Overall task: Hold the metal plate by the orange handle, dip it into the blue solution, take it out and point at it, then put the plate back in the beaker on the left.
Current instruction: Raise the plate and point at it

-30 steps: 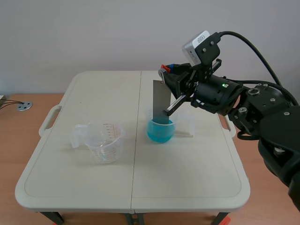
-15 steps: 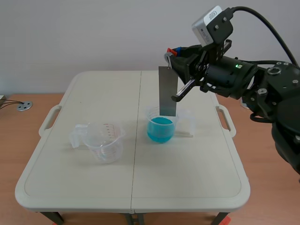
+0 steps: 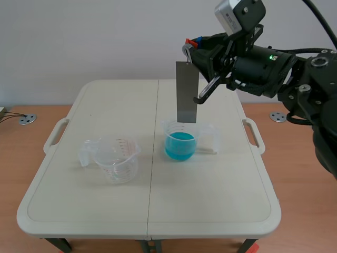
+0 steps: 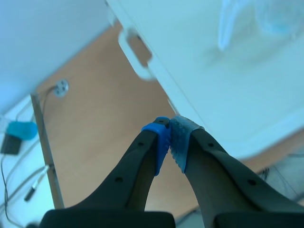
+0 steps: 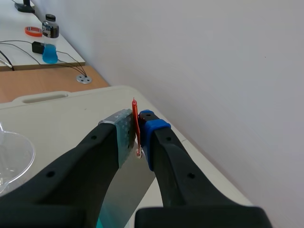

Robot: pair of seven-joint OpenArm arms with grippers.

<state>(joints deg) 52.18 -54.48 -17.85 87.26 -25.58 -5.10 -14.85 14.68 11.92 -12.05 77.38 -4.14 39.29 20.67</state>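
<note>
right hand (image 3: 191, 50) has raised the metal plate (image 3: 187, 92) above the blue solution (image 3: 180, 140).

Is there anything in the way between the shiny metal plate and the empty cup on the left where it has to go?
No, nothing visible. The flat grey metal plate hangs over the clear beaker of blue solution; the empty clear plastic beaker stands apart to its left, with no other thing between them.

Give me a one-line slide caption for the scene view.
Right gripper holds the metal plate by its orange handle above the beaker of blue solution; a clear beaker stands beside it.
</note>
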